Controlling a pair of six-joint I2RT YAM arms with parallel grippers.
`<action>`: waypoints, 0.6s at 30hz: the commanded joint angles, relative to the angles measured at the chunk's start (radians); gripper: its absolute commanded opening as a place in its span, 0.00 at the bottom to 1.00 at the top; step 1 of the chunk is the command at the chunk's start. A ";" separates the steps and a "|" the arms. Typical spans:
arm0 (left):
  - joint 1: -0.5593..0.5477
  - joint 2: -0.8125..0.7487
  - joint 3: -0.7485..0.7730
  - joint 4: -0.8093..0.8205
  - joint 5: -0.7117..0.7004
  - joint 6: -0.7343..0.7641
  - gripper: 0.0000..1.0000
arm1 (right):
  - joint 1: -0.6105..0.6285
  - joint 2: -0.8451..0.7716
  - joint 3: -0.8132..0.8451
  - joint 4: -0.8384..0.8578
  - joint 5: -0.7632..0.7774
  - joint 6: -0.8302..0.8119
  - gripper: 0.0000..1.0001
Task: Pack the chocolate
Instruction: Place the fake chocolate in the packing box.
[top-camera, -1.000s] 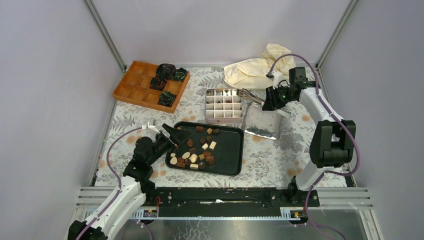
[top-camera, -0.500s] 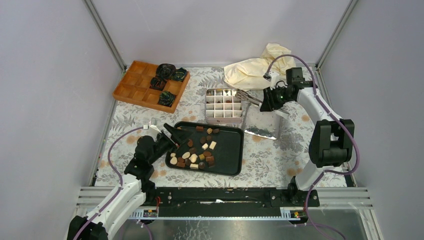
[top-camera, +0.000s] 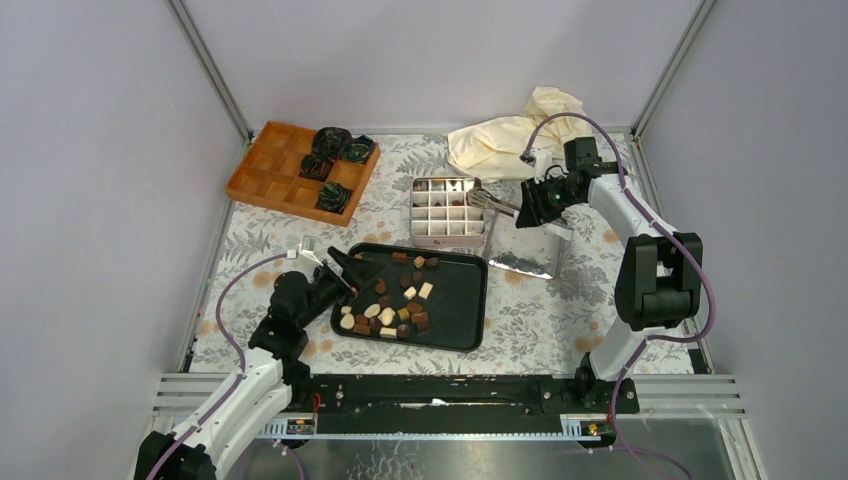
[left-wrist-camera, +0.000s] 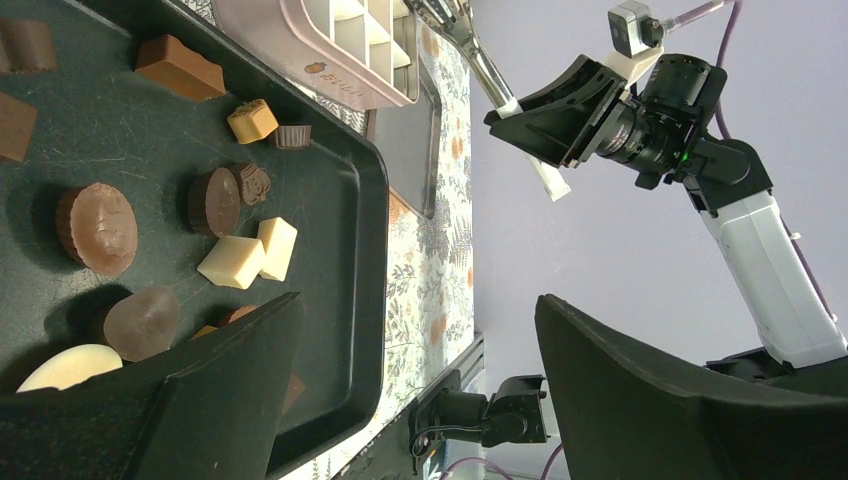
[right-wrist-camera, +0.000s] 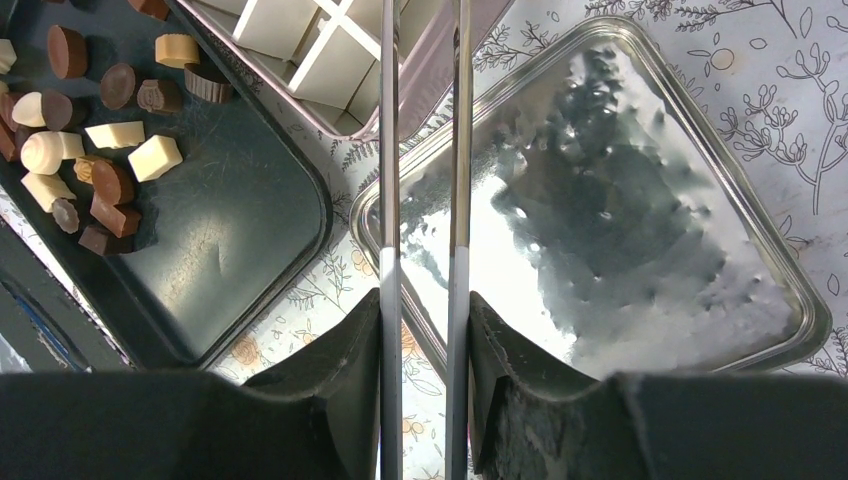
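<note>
Top view, upper right: the right jaws, clenched on the tongs (top-camera: 495, 203), had swung the tips left over the divided tin (top-camera: 445, 228), probably a drop-off. Left wrist view: the left jaws hung released over the chocolate (left-wrist-camera: 97, 228) on the black tray (left-wrist-camera: 340, 250). Right wrist view: the tong tips ran off the top.

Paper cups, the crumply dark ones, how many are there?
4 paper cups, all in the orange tray at the back left. Three are bunched at its far right corner, and one sits alone by its near right edge. A cup tucked under another could be hidden.
</note>
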 joint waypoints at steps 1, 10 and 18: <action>0.006 -0.001 0.006 0.065 0.013 0.009 0.92 | 0.012 -0.006 0.053 0.012 -0.005 -0.002 0.23; 0.006 0.005 0.024 0.048 0.012 0.022 0.92 | 0.013 -0.022 0.044 0.020 -0.002 0.004 0.32; 0.007 0.006 0.028 0.045 0.014 0.023 0.92 | 0.012 -0.046 0.028 0.027 -0.008 0.010 0.38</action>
